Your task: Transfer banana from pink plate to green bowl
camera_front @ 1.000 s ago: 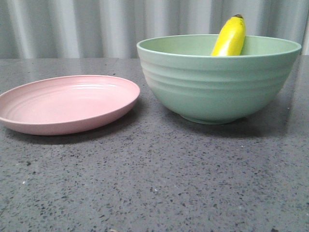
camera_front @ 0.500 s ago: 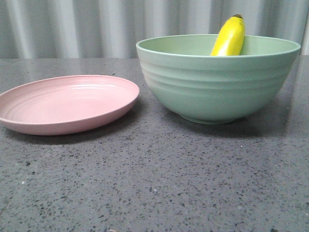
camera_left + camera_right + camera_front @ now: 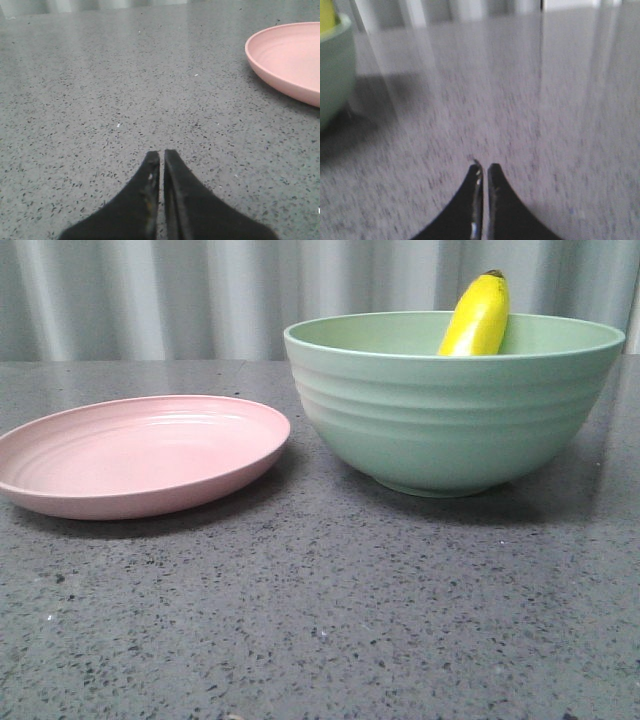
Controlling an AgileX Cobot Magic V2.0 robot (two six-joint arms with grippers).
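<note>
The yellow banana (image 3: pixel 478 318) stands tilted inside the pale green bowl (image 3: pixel 450 420), its dark tip above the rim; its lower part is hidden by the bowl wall. The pink plate (image 3: pixel 140 453) lies to the bowl's left with nothing on it. Neither gripper shows in the front view. In the left wrist view my left gripper (image 3: pixel 162 154) is shut and holds nothing, low over the table, with the pink plate's (image 3: pixel 290 57) edge off to one side. In the right wrist view my right gripper (image 3: pixel 485 167) is shut and holds nothing, with the green bowl (image 3: pixel 332 75) and a sliver of banana (image 3: pixel 327 14) at the edge.
A dark speckled stone tabletop (image 3: pixel 320 620) carries both dishes. A pale corrugated wall (image 3: pixel 150 300) stands behind the table.
</note>
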